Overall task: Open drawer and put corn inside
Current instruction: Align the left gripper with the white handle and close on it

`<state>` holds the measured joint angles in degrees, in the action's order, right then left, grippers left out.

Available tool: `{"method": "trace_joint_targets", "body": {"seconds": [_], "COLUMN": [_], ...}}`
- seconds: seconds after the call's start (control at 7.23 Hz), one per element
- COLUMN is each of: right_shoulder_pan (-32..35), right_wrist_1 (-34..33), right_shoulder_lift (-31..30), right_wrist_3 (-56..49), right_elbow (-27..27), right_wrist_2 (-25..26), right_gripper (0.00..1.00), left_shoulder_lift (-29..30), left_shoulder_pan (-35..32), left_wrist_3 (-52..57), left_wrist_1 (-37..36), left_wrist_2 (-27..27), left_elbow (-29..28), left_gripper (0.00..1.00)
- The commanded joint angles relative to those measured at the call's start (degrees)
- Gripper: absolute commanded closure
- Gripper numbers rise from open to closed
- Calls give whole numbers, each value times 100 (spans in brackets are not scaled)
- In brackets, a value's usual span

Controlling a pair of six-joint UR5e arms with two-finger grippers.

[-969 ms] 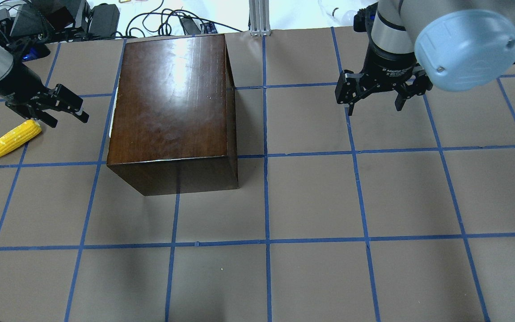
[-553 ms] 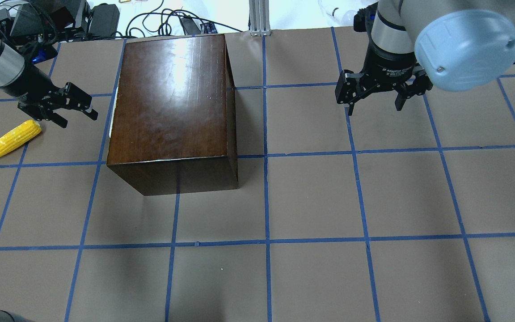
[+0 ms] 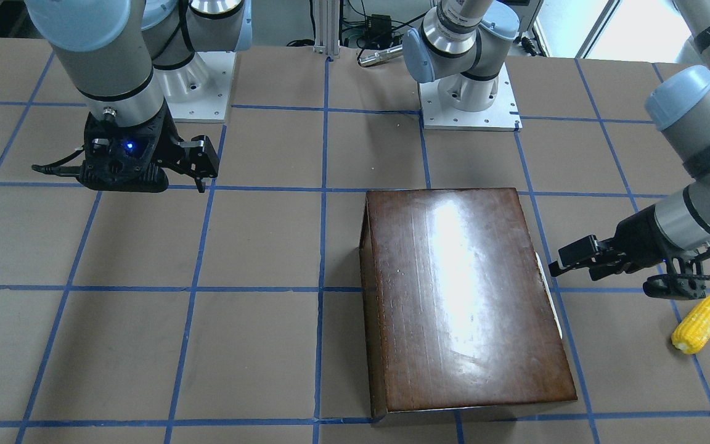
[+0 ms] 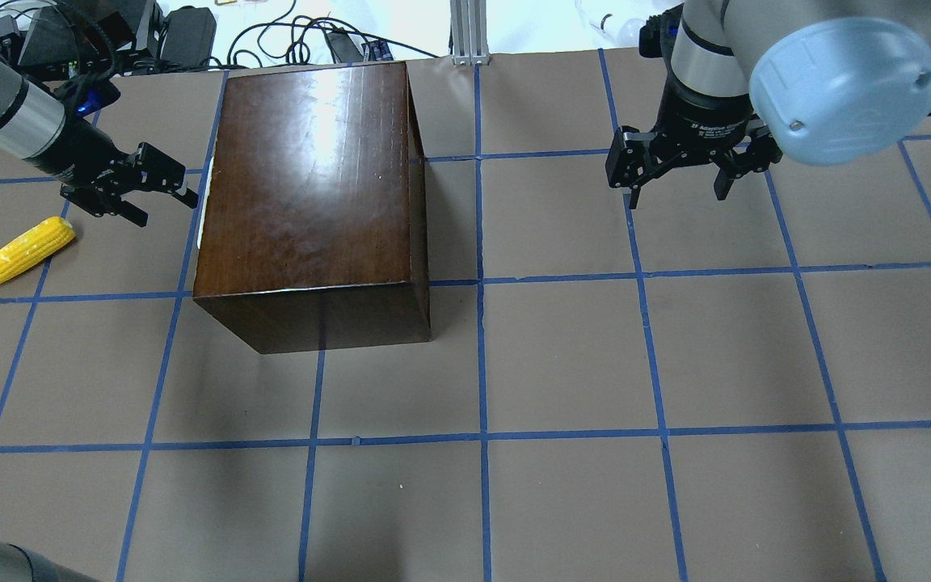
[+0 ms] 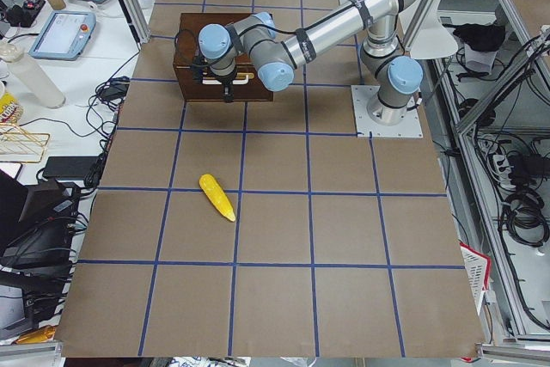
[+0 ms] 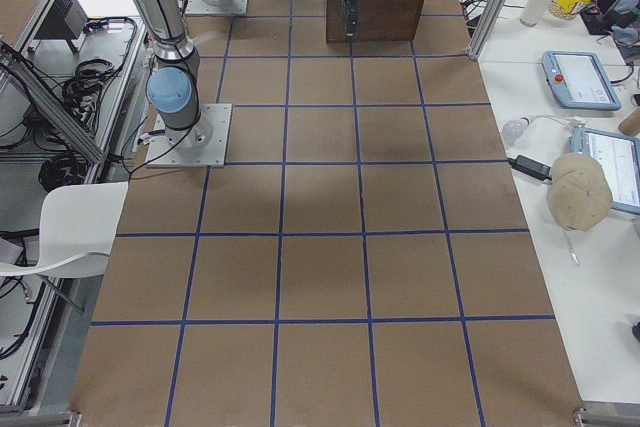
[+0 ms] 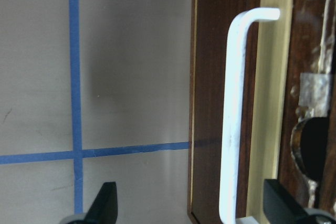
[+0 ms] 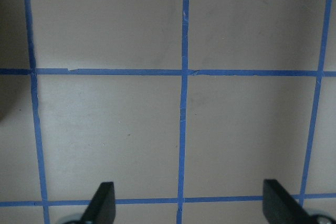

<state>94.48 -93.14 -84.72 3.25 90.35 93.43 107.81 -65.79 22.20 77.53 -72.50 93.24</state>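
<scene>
Right now my left gripper [image 4: 168, 208] hangs wide open and empty just beside the dark box [image 4: 312, 178]. It points mostly down, beside the face that carries the drawer [image 7: 210, 66], which looks shut. In my wrist view the pale handle [image 7: 233, 108] stands between my fingertips [image 7: 106, 203], but nearer one than the other.

I judge the step in hand to be the reach for that handle. To do it well, I should shift sideways until the bar sits centred. Then I go in until my fingers pass the bar, stopping short of the scuffed panel, and close across it. The pull should be slow and straight along the drawer's run, since the box may skid or twist on this covering.

The corn [image 4: 21, 252] lies on the table [image 4: 562, 356] on the other side of my left gripper from the box, near it but not touching, with its tapered tip pointing away. My right gripper [image 4: 680, 187] is spread wide too, empty, well apart from the box.

Brown matte sheeting covers the table, ruled into squares by blue tape [image 4: 482, 323]. Beyond the far edge lie cables [image 4: 304, 36] and dark equipment.
</scene>
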Motion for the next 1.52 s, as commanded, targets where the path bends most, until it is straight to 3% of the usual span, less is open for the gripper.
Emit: {"method": "trace_joint_targets", "body": {"seconds": [0.0,1.38], "right_shoulder_pan": [0,0], "right_wrist_1": [6,6], "right_shoulder_lift": [0,0], "right_wrist_3": [0,0], "right_elbow": [0,0], "right_wrist_2": [0,0], "right_gripper": [0,0], "left_shoulder_lift": [74,267], "left_shoulder_pan": [-21,-118], "left_wrist_3": [-23,-173], "left_wrist_1": [-456,-511], "left_wrist_2": [25,-18], "left_elbow": [211,168], "left_gripper": [3,1]}}
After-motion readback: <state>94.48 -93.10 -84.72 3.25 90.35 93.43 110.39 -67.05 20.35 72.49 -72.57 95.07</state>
